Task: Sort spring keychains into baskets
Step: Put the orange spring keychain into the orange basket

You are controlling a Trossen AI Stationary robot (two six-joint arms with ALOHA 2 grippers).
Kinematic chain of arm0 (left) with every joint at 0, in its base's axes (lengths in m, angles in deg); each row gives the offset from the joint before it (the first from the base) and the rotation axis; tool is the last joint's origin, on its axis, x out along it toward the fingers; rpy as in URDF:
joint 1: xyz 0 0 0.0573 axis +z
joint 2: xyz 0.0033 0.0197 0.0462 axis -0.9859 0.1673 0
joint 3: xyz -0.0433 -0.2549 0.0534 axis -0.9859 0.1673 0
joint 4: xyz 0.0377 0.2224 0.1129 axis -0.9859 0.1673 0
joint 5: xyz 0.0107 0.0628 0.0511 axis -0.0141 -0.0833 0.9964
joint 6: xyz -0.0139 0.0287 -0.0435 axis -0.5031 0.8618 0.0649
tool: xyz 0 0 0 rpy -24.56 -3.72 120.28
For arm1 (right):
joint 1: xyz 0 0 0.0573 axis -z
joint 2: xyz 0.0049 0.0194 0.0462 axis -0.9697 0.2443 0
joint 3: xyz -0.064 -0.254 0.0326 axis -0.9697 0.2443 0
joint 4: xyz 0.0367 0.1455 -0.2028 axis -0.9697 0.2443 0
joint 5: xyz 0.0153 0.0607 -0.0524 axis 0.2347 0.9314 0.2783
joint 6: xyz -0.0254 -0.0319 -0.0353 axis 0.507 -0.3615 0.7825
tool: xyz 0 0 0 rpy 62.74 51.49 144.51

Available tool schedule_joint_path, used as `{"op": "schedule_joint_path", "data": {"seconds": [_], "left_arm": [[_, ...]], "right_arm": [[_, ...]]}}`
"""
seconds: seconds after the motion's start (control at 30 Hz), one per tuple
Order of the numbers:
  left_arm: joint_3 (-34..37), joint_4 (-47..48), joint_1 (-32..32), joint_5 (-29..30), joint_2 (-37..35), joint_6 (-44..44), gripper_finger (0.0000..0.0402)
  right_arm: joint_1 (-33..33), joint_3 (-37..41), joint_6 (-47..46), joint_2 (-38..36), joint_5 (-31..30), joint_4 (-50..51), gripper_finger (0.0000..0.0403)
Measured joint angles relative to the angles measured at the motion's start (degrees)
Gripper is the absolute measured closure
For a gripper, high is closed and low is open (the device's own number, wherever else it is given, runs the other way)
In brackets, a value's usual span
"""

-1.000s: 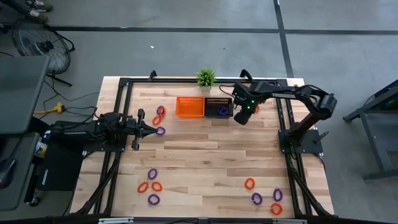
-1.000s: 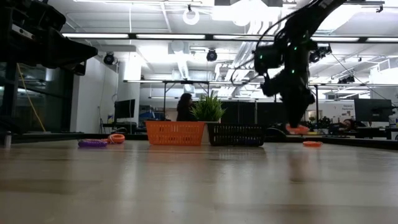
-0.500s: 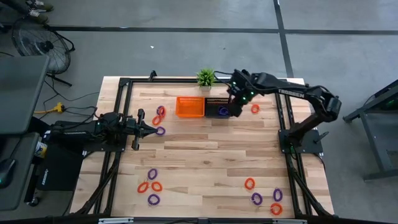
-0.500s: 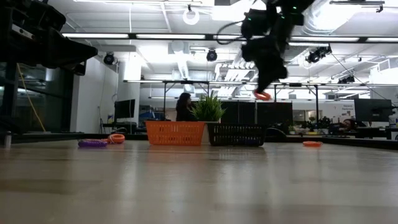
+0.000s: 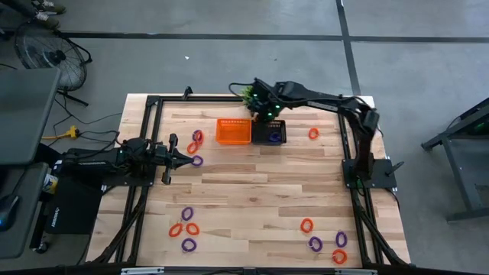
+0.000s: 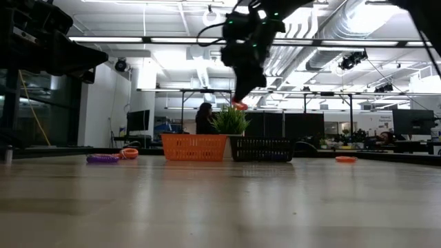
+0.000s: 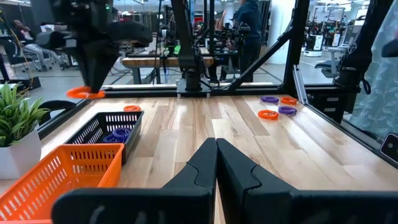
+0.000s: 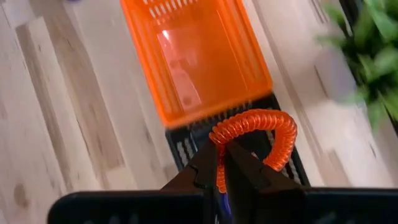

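My right gripper (image 6: 238,102) hangs high over the black basket (image 5: 269,133), near the green plant (image 5: 252,95), shut on an orange-red spring keychain (image 8: 251,121). The orange basket (image 5: 234,131) stands beside the black one, which has purple keychains (image 7: 119,132) inside. Loose keychains lie flat on the table: by the left gripper (image 5: 197,136), near left (image 5: 187,228), near right (image 5: 325,241), and a lone orange one (image 5: 313,134). My left gripper (image 5: 188,159) waits shut at the table's left, pointing right. My right gripper pinches one side of the orange-red keychain's coil (image 8: 219,138) between its two fingers (image 8: 205,163), coming from above and pointing down. The rest of the ring sticks out past the fingertips. The keychain is lifted clear, high above the baskets (image 6: 239,105).
A black frame rail (image 5: 149,114) runs round the table's edges. The potted plant stands right behind the two baskets. A wide stretch of bare wood (image 5: 252,191) lies between the baskets and the near clusters of keychains. A person sits in the room beyond (image 6: 204,117).
My right gripper has risen from table height right of the black basket and swung toward the table's left and far edge, staying shut. The orange-red keychain has come up off the table with it and now hangs over the baskets by the plant.
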Motion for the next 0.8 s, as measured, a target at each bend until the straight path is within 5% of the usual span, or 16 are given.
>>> {"op": "schedule_joint_path", "data": {"seconds": [0.53, 0.8], "left_arm": [[0.0, -0.01, 0.0, 0.0, 0.02, 0.0, 0.0401], [0.02, -0.01, -0.01, 0.0, 0.0, -0.01, 0.0401]], "right_arm": [[-3.19, -12.35, 2.34, 15.32, -0.03, -2.64, 0.0386], [-3.17, -12.18, 4.47, 15.48, 0.2, -2.98, 0.0338]]}}
